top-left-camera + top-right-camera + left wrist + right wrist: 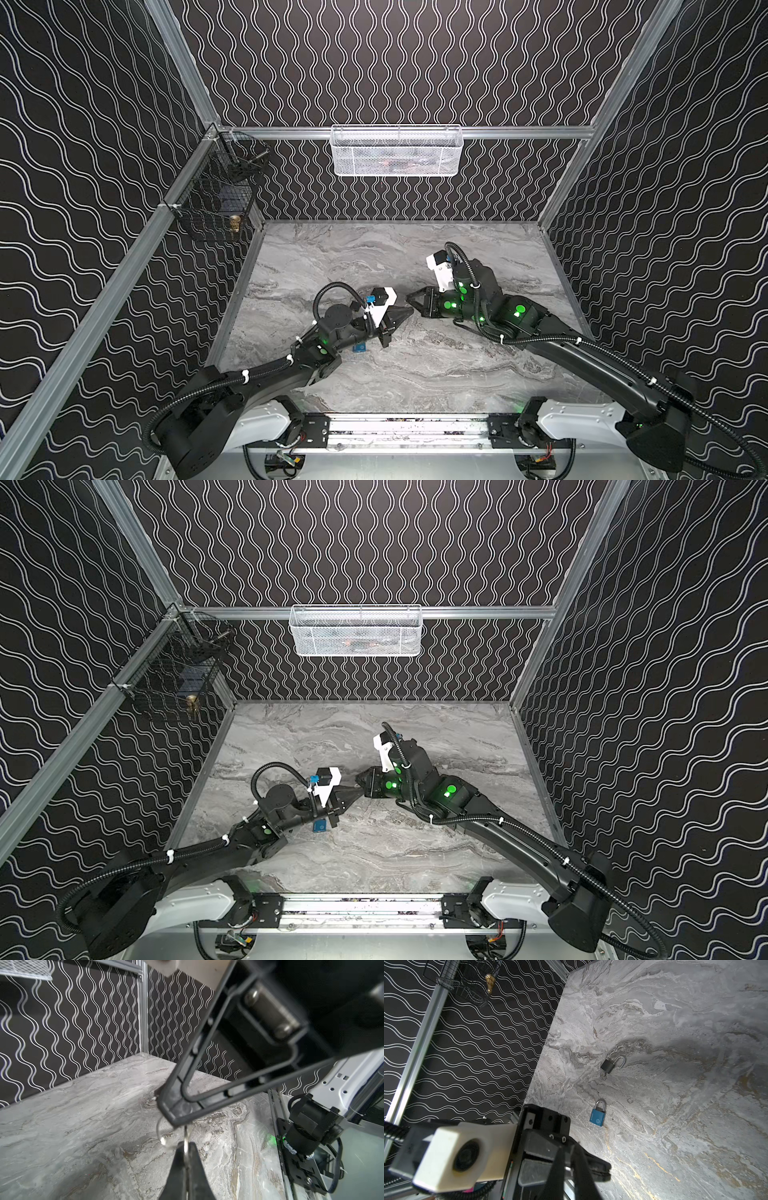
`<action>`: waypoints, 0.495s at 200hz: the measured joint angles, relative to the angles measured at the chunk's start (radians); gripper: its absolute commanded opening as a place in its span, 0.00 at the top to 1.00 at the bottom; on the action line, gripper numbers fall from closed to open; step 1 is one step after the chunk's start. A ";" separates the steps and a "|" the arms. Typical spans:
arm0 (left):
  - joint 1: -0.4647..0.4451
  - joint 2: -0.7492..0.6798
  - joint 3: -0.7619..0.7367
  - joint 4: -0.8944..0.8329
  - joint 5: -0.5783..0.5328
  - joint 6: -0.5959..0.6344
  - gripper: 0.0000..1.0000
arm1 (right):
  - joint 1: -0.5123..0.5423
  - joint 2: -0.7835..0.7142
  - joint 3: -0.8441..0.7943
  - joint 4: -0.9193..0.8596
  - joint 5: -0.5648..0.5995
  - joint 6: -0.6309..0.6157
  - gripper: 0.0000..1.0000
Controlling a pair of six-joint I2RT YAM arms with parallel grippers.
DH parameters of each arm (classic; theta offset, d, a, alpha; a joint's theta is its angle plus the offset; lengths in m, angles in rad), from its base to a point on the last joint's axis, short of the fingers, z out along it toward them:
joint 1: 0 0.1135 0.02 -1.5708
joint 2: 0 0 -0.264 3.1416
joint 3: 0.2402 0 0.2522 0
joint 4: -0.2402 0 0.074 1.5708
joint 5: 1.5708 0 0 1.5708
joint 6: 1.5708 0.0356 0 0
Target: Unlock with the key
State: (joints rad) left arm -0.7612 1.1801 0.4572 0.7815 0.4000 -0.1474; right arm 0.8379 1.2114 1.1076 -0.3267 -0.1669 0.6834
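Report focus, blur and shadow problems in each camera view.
Left wrist view: the right tool looms close and blurred, the key in the left tool slightly soft; right wrist view: the left wrist camera is out of focus, the blue padlock and black padlock sharp, a broad shadow darkening the table; both top views: evenly lit, sharp.

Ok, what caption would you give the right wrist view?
Blue padlock and black padlock lying flat, apart, on the grey marble table.
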 measured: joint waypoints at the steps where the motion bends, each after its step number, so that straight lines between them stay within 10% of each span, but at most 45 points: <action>1: 0.000 0.000 0.002 -0.003 0.000 0.000 1.00 | -0.002 0.000 0.000 0.001 0.000 -0.002 0.75; 99: 0.003 -0.008 0.180 -0.320 0.026 0.023 1.00 | -0.114 -0.048 -0.039 0.114 -0.267 -0.216 0.55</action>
State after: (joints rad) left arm -0.7582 1.1725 0.6376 0.4610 0.4255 -0.1242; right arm 0.7238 1.1633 1.0683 -0.2131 -0.4343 0.4671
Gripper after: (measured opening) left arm 0.056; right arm 0.444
